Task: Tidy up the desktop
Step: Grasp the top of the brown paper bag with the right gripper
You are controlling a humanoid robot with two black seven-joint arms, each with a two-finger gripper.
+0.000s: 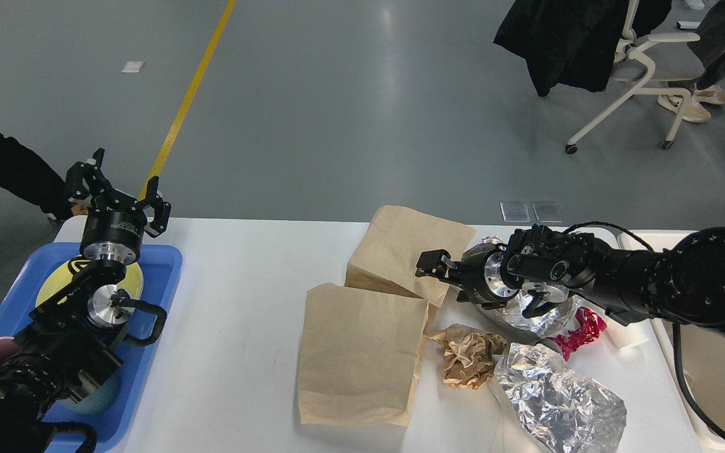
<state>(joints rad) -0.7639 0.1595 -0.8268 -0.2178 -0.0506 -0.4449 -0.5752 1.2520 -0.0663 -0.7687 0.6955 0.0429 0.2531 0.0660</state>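
Across the white desktop [236, 314], the right gripper [433, 263], fingers indistinguishable, hovers over the far paper bag [400, 251], while the left gripper [117, 189] is spread wide above the blue tray [161, 277].

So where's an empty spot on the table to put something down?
The biggest bare patch of the desktop lies between the blue tray and the two brown paper bags. The right side is crowded: crumpled foil, crumpled brown paper, a red wrapper, a white paper cup and the right gripper.
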